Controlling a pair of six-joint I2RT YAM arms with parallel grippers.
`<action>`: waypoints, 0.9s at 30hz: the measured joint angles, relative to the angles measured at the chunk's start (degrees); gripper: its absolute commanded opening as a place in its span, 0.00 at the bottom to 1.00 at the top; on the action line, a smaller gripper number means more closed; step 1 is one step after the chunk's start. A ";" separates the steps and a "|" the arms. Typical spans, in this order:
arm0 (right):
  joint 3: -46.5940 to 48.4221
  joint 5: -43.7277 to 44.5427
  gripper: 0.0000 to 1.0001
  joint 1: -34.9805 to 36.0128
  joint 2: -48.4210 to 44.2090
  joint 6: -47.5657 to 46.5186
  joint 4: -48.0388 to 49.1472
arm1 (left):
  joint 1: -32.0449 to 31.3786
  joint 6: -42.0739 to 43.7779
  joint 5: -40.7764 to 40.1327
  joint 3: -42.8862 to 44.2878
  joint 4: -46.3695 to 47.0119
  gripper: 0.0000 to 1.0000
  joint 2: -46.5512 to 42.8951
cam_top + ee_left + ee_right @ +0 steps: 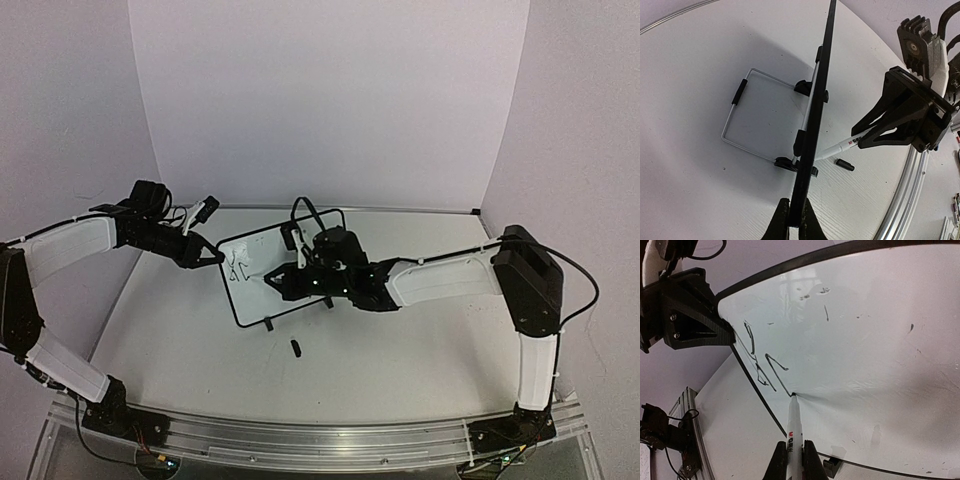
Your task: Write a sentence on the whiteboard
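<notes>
left gripper (795, 216) is closed on the left edge of the black-framed white whiteboard (865, 340); right gripper (795, 454) grips a white plastic marker (793, 420), tip touching the board near that edge.

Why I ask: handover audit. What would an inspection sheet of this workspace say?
Surface: white table, no spills seen.
Job's things: whiteboard propped on wire stand; sentence only a few strokes near its gripped end; marker tip touching it.
Clutter: marker cap lying on the table.
Grippers: left gripper shut on whiteboard edge; right gripper shut on marker.
Cables: black cable looping beside right arm.
Surroundings: plain white walls; metal rail at near edge.
</notes>
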 measured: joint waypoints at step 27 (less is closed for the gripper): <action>0.02 0.66 0.00 -0.24 -4.00 -0.55 1.18 | 0.00 0.00 0.03 0.02 -0.04 0.00 0.00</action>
